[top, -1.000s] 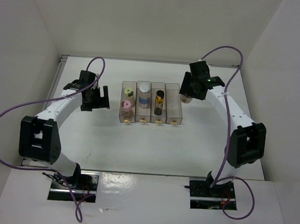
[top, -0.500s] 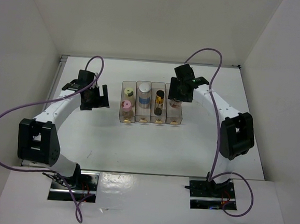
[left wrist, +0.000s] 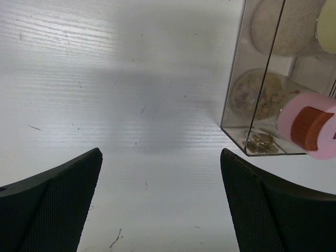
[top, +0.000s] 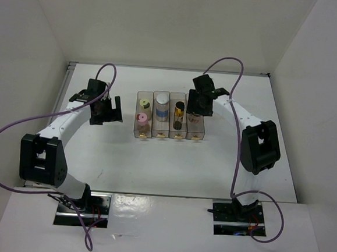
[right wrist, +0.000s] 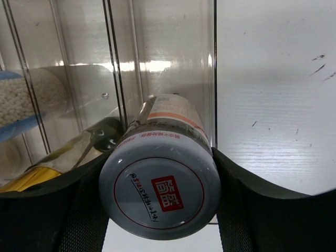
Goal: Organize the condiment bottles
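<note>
Held bottle [right wrist: 159,195]: white cap with a red square mark and an orange-banded label. The right gripper [top: 197,106] grasps it by the sides at the rightmost compartment of the rack [top: 198,132]. It appears partly between the clear walls, but this is unconfirmed. One second ago it was outside, right of the rack. The left gripper [left wrist: 160,155] is released and empty, left of the rack, unmoved. The other compartments hold the yellow-green cap bottle [top: 145,104], pink cap bottle [top: 141,118], blue-label bottle [top: 161,109] and amber bottle [top: 179,112].
</note>
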### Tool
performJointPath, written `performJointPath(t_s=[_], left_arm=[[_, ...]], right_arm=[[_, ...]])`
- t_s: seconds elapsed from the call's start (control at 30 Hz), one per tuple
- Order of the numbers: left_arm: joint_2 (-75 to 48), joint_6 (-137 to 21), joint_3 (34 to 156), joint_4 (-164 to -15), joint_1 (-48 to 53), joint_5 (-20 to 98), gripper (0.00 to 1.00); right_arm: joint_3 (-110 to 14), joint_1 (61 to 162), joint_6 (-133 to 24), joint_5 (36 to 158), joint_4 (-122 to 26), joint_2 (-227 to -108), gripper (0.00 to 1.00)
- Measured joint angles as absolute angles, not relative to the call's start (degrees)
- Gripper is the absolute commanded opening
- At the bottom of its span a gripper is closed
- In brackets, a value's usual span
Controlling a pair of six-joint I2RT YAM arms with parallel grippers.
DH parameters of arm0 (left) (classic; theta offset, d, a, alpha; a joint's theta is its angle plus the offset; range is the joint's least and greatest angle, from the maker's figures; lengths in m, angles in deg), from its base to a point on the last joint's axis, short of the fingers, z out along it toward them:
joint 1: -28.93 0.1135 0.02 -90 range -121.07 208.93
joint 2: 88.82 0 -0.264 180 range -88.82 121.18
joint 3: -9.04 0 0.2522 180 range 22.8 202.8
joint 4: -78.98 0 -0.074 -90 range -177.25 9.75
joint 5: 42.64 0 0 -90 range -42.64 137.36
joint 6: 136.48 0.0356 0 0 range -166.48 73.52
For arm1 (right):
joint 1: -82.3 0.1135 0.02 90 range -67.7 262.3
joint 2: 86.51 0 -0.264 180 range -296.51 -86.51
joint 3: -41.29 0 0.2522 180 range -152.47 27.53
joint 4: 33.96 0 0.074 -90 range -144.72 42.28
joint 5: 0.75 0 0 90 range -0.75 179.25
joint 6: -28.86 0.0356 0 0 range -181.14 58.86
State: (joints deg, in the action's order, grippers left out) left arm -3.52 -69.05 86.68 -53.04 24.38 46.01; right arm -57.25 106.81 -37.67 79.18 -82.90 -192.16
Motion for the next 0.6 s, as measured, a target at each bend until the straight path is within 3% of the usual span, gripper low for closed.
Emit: performJointPath(t_s=[0.6], left_arm=[[-3.58,-69.07,86.68,-52.86,24.38,45.99,0.99]], right_arm=[[-56.26,107.62,-38.13,77.83,-81.61,-195.55,0.23]])
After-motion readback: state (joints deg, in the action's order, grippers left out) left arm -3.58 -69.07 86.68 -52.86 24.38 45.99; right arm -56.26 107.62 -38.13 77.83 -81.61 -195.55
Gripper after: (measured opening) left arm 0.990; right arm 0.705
